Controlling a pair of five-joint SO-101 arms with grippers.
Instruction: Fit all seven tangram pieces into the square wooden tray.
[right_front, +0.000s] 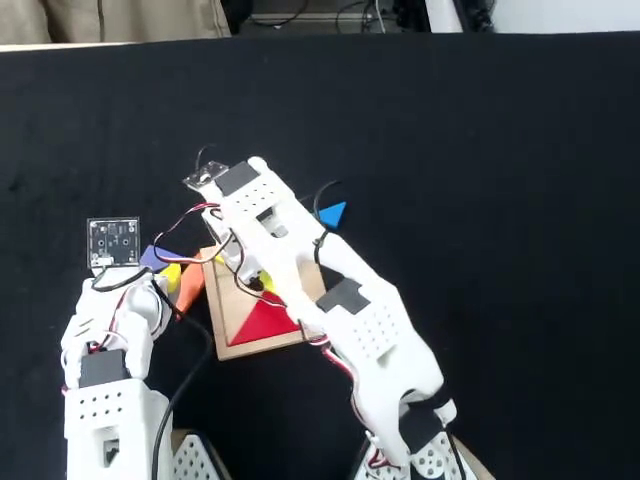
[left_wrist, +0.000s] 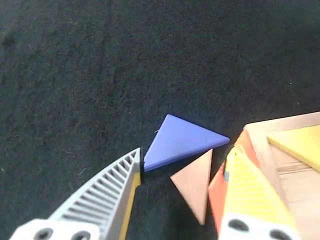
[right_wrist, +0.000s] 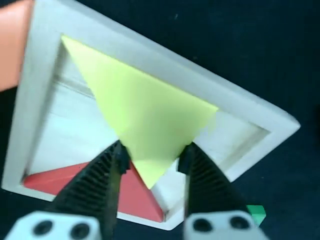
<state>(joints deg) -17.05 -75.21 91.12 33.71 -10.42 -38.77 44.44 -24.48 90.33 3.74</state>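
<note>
Two white arms (right_front: 360, 320) stand over a black table (right_front: 500, 150) in the high view. One stretches across the square wooden tray (right_front: 220, 315), where a red triangle (right_front: 262, 322) lies, and a blue triangle (right_front: 333, 213) sits apart beyond it.

From the left wrist, the left gripper (left_wrist: 182, 200) is spread wide either side of a tan triangle (left_wrist: 195, 182), with a violet triangle (left_wrist: 177, 141) just past it.

From the right wrist, the right gripper (right_wrist: 152, 167) pinches the tip of a yellow triangle (right_wrist: 140, 110) inside the pale tray, next to the red triangle.
</note>
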